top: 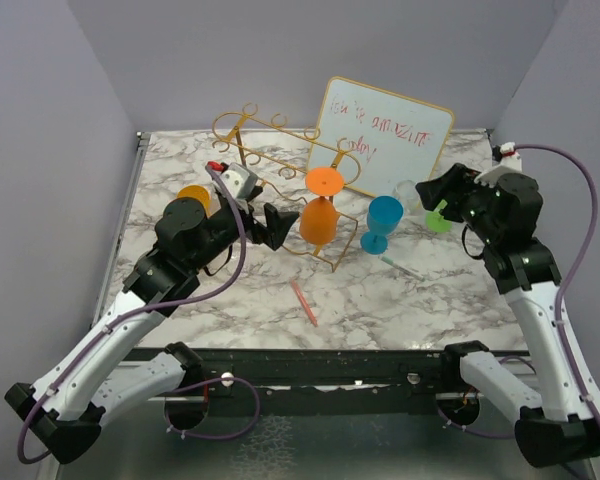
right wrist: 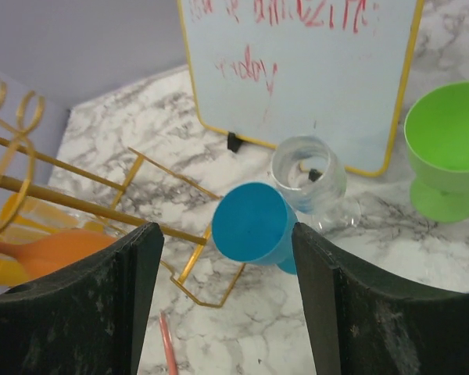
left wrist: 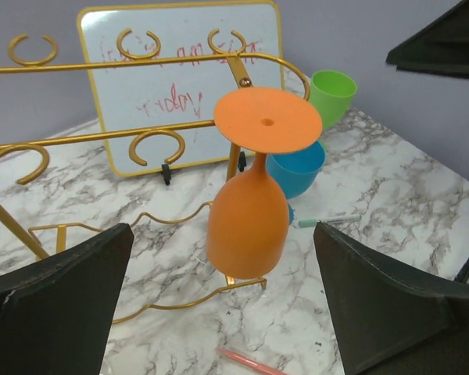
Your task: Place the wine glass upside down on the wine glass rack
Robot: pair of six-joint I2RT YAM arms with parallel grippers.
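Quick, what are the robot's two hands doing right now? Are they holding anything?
Left gripper: open, holding nothing.
Right gripper: open, holding nothing.

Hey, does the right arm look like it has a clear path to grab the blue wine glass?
Probably yes. The right gripper is open and the blue wine glass stands straight ahead, nothing between them. The clear glass close behind it could get bumped.
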